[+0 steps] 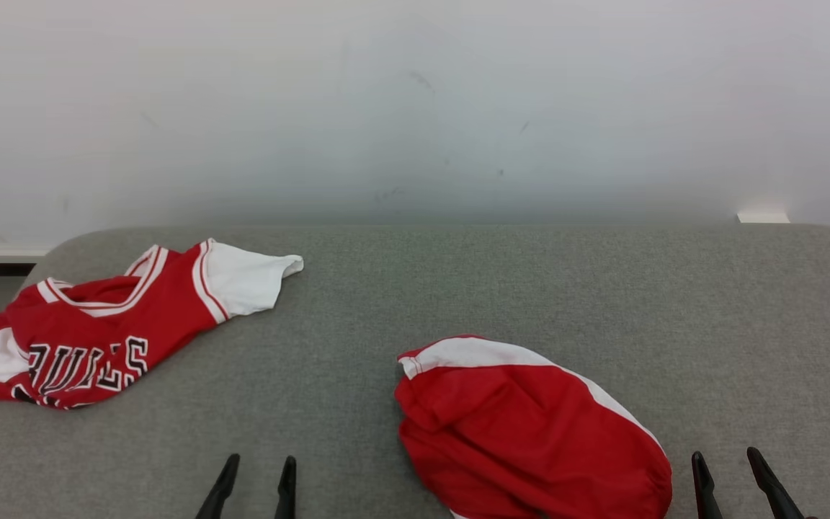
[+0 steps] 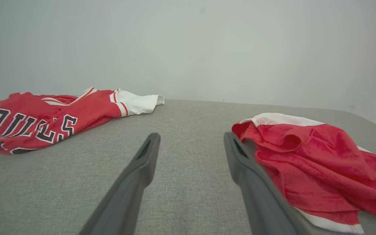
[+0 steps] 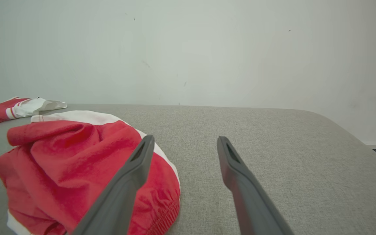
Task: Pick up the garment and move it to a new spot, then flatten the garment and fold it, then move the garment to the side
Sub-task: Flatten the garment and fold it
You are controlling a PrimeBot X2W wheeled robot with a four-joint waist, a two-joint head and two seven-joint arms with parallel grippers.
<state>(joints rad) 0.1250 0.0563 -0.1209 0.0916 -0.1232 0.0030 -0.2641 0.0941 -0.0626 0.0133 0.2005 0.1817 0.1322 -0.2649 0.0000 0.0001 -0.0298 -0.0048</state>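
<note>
Red shorts (image 1: 530,425) crumpled, long axis diagonal far-left to near-right; left gripper (image 1: 261,457), right gripper (image 1: 724,452) both spread, empty.

Your left gripper (image 1: 261,458) sits to the left of the red shorts (image 1: 530,425), fingers spread apart, nothing between them. Your right gripper (image 1: 724,454) sits just right of the shorts, fingers likewise apart and empty. Both point forward, roughly parallel, shorts lying between the two. Neither grips the shorts.
</note>
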